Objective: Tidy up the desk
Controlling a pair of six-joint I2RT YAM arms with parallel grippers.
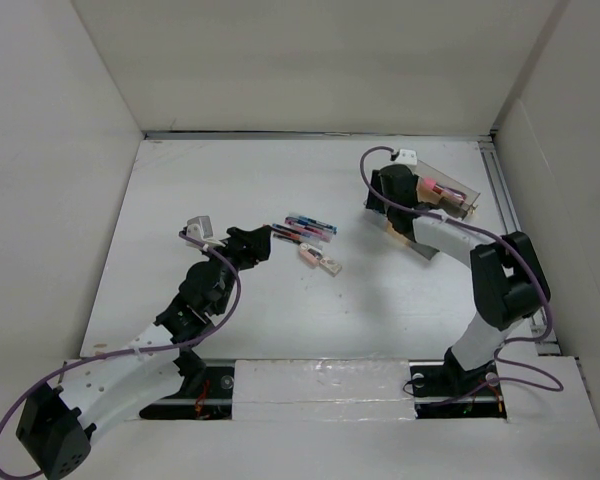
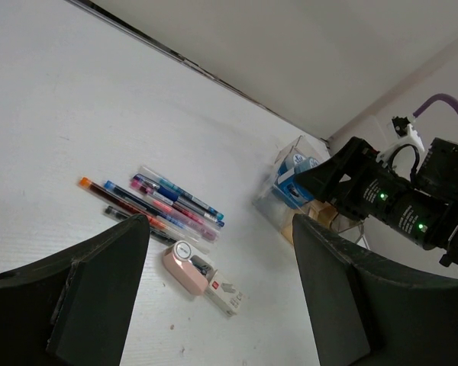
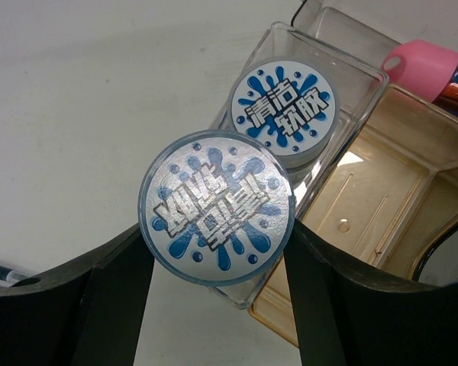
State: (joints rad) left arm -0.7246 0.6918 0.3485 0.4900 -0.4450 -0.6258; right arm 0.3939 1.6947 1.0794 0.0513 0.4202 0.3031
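Note:
My right gripper point(image 3: 216, 232) is shut on a round tub point(image 3: 216, 207) with a blue splash label, a finger on each side. It holds the tub just over the near corner of a clear compartmented tray point(image 3: 366, 221), where a second such tub point(image 3: 282, 110) sits in the clear end compartment. On the white desk point(image 1: 180, 190) lie several pens point(image 1: 305, 228) side by side and a pink-and-white gadget point(image 1: 320, 258). My left gripper point(image 1: 265, 240) hovers open just left of them, with nothing between its fingers point(image 2: 107, 290). The left wrist view shows the pens point(image 2: 156, 202) and the pink gadget point(image 2: 185, 267) ahead of it.
The tray point(image 1: 448, 200) stands at the back right near the metal rail point(image 1: 502, 190). A pink-capped item point(image 3: 424, 69) lies in its far compartment, and an amber compartment beside the tubs holds nothing. White panels wall in three sides.

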